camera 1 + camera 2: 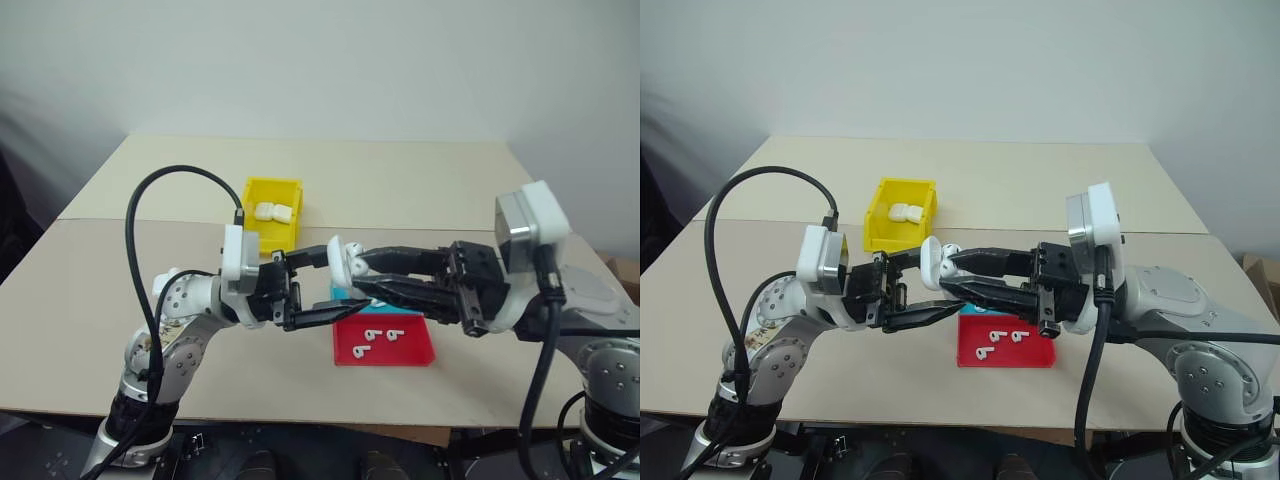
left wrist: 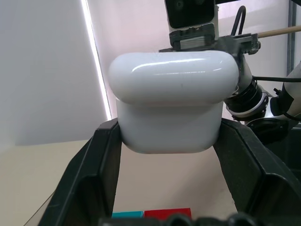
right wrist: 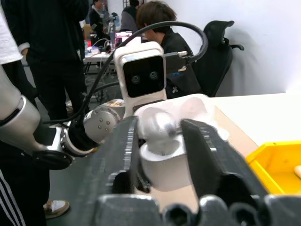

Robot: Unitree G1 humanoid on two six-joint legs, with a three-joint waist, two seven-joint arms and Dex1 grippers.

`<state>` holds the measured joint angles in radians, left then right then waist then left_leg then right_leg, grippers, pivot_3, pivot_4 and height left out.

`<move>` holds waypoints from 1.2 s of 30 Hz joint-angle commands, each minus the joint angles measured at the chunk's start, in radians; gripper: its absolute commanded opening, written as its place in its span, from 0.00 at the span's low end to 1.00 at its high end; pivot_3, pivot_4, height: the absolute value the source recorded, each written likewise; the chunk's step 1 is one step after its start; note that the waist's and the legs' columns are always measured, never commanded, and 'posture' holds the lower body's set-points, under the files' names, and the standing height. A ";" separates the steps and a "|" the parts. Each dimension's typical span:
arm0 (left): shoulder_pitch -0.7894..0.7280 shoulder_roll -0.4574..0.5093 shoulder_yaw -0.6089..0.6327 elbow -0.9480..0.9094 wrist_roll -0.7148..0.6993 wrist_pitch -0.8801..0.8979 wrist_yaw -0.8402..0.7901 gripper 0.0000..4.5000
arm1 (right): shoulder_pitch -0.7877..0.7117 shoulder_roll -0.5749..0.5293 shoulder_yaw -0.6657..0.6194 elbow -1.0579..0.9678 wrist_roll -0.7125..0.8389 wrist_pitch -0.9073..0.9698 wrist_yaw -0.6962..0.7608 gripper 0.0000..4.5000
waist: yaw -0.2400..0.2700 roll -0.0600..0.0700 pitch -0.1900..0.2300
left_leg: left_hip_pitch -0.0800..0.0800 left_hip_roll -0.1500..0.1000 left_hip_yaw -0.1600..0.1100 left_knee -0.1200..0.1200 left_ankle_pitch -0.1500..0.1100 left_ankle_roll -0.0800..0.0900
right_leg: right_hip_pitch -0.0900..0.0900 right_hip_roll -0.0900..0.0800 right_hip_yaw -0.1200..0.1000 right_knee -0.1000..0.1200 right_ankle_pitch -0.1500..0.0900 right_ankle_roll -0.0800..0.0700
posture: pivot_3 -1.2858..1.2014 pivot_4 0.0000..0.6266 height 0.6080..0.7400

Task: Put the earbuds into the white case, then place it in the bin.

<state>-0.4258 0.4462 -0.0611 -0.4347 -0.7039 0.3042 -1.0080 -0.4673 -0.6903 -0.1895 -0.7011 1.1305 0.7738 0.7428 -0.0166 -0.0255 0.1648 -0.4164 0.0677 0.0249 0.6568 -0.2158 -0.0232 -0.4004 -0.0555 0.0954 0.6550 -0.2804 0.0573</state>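
Left hand [image 1: 312,285] is clamped on the open white case [image 1: 343,262], held up over the counter [image 1: 420,185] at mid-scene, lid tipped back. Right hand [image 1: 368,272] comes in from 3 o'clock with its fingertips right at the case mouth; right wrist view shows the fingers [image 3: 200,141] flanking the case with something white and glossy between them, likely an earbud at or in its well. Fingers are part-way spread; can't tell if that bud is still pinched or already let go.

Below the hands, at 6 o'clock, sits the red tray [image 1: 408,350] with three loose earbuds [image 1: 372,338]. Bin [image 1: 268,190] is at 11 o'clock from the case, well apart, with two white cases [image 1: 275,212] already inside.

Step in hand, as I judge it: seating a bud in the case.

- Keep the left hand rock steady, case mouth facing the right hand.
- Line the stem up with the well, push straight along it, no side load.
- Spread the right fingers only once the bud sits flush; a tilted bud could pop out.
- Back the right hand off straight, clear of the lid.
- Don't snap the lid on a proud bud.
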 commanded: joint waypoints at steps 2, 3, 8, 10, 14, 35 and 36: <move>-0.004 -0.001 0.011 -0.038 -0.011 -0.020 -0.005 0.61 | 0.010 -0.017 0.002 -0.015 -0.034 -0.048 0.012 0.49 | 0.000 0.000 0.000 | 0.000 0.000 0.000 0.000 0.000 0.000 | 0.000 0.000 0.000 0.000 0.000 0.000 | 0.52 0.24 1.00; -0.003 -0.001 0.011 -0.037 -0.011 -0.020 -0.006 0.61 | 0.012 -0.018 -0.003 -0.014 -0.030 -0.053 0.016 0.49 | 0.000 0.000 0.000 | 0.000 0.000 0.000 0.000 0.000 0.000 | 0.000 0.000 0.000 0.000 0.000 0.000 | 0.52 0.24 1.00; 0.009 0.003 0.008 -0.026 0.002 -0.033 -0.021 0.61 | 0.034 -0.040 -0.041 -0.004 -0.037 -0.088 0.042 0.49 | 0.001 0.000 0.000 | 0.000 0.000 0.000 0.000 0.000 0.000 | 0.000 0.000 0.000 0.000 0.000 0.000 | 0.52 0.24 1.00; 0.009 0.003 0.006 -0.019 0.007 -0.035 -0.023 0.61 | 0.036 -0.053 -0.067 0.008 -0.038 -0.107 0.058 0.49 | 0.002 0.000 0.000 | 0.000 0.000 0.000 0.000 0.000 0.000 | 0.000 0.000 0.000 0.000 0.000 0.000 | 0.52 0.24 1.00; 0.002 0.000 -0.006 0.004 0.023 -0.031 -0.028 0.61 | -0.019 -0.125 -0.106 0.066 -0.005 -0.082 0.096 0.49 | 0.002 0.000 0.000 | 0.000 0.000 0.000 0.000 0.000 0.000 | 0.000 0.000 0.000 0.000 0.000 0.000 | 0.52 0.24 1.00; -0.151 -0.065 -0.114 0.216 0.228 -0.099 -0.058 0.61 | -0.657 -0.220 0.374 0.351 -0.351 0.044 0.384 0.00 | 0.003 0.000 0.000 | -0.007 0.000 0.000 0.002 -0.001 0.001 | -0.006 0.000 -0.001 -0.002 0.000 0.000 | 0.52 0.24 1.00; -0.154 -0.065 -0.120 0.221 0.246 -0.107 -0.053 0.61 | -0.660 -0.216 0.391 0.348 -0.378 0.033 0.396 0.00 | 0.003 0.000 0.000 | -0.007 0.000 0.000 0.002 -0.001 0.001 | -0.006 0.000 -0.001 -0.001 0.000 0.000 | 0.52 0.24 1.00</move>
<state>-0.5519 0.3839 -0.1781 -0.1998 -0.4746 0.2226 -1.0686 -1.0992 -0.9084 0.1904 -0.3430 0.8031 0.8423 1.1133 -0.0138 -0.0252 0.1651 -0.4232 0.0678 0.0247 0.6586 -0.2163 -0.0222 -0.4059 -0.0556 0.0946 0.6536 -0.2800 0.0574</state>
